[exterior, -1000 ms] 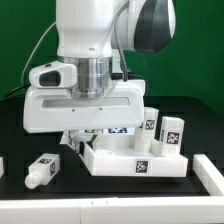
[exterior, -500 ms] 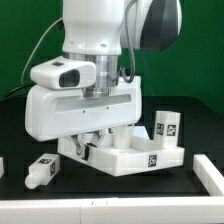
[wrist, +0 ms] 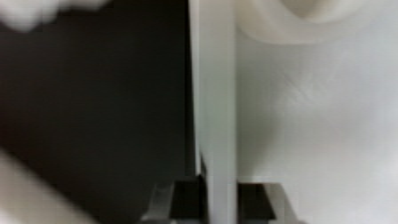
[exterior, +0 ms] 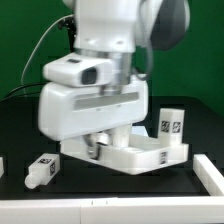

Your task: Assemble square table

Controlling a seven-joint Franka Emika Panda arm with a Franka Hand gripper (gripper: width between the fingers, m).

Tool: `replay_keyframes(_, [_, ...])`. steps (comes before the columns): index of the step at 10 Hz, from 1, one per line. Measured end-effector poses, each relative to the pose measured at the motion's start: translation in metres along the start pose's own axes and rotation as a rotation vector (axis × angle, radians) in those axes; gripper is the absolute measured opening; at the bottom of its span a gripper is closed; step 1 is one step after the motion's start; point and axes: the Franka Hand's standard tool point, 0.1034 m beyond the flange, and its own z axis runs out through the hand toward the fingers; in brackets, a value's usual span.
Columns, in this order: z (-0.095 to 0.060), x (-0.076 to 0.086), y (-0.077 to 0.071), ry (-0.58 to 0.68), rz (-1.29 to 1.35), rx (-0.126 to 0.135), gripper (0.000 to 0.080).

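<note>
Above the black bench (exterior: 15, 135) hangs the square slab (exterior: 135, 156), just swung toward three o'clock by the gripper (exterior: 93, 150) pinching its rim, probably readying it for legs (exterior: 172, 124).

The large white plastic square slab (exterior: 130, 157) is white with a black-and-white square tag sticker on its side. The short chunky white leg (exterior: 42, 170) and the upright white leg (exterior: 172, 125) each wear black-and-white square tag stickers. The surface (exterior: 20, 135) is black, the back wall (exterior: 12, 30) green, and the robot arm (exterior: 105, 25) white with a dark grey cap.
</note>
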Motion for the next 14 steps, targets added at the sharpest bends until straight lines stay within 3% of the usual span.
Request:
replay_keyframes(1, [0.002, 0.018, 0.005, 0.015, -0.107, -0.008, 0.0055])
replay_keyframes(2, [0.006, 0.026, -0.002, 0.002, -0.163, -0.014, 0.0055])
replay_keyframes(6, [0.008, 0.021, 0.003, 0.001, -0.166, -0.021, 0.0055])
replay_keyframes(7, [0.005, 0.031, 0.009, 0.032, -0.27, -0.062, 0.0055])
replay_keyframes(9, [0.008, 0.049, 0.013, 0.049, -0.437, -0.064, 0.0055])
replay_keyframes(13, [0.011, 0.045, 0.013, 0.046, -0.401, -0.06, 0.0055])
replay_keyframes(14, [0.012, 0.048, 0.013, 0.051, -0.447, -0.079, 0.0055])
